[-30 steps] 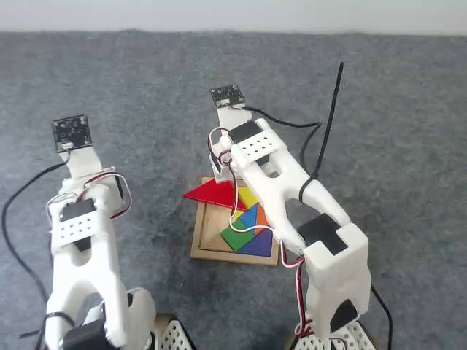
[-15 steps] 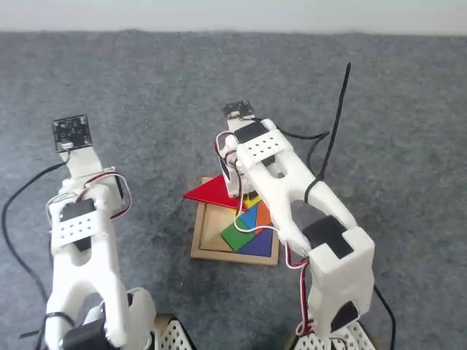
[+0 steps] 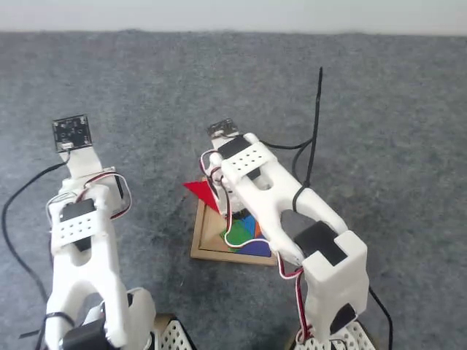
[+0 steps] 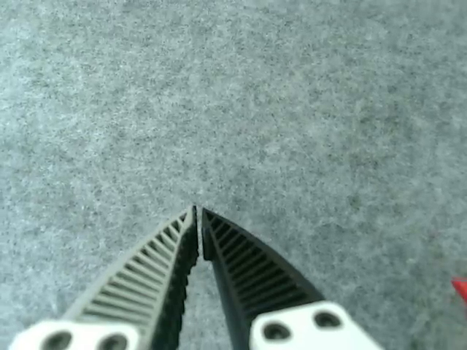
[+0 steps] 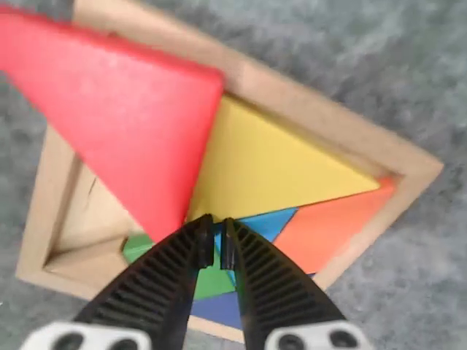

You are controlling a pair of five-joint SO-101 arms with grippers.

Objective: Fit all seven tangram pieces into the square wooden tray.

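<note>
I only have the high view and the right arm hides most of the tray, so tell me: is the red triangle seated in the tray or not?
Observer: No. The right wrist view shows the red triangle lying across the rim of the tray and overlapping the yellow triangle.
Operator: What is the right gripper doing?
Observer: The right gripper is shut on nothing, with its tips close by the red triangle's edge.
Operator: Is there room left for the piece?
Observer: Yes. Bare tray floor shows next to the green piece, partly under the red triangle.
</note>
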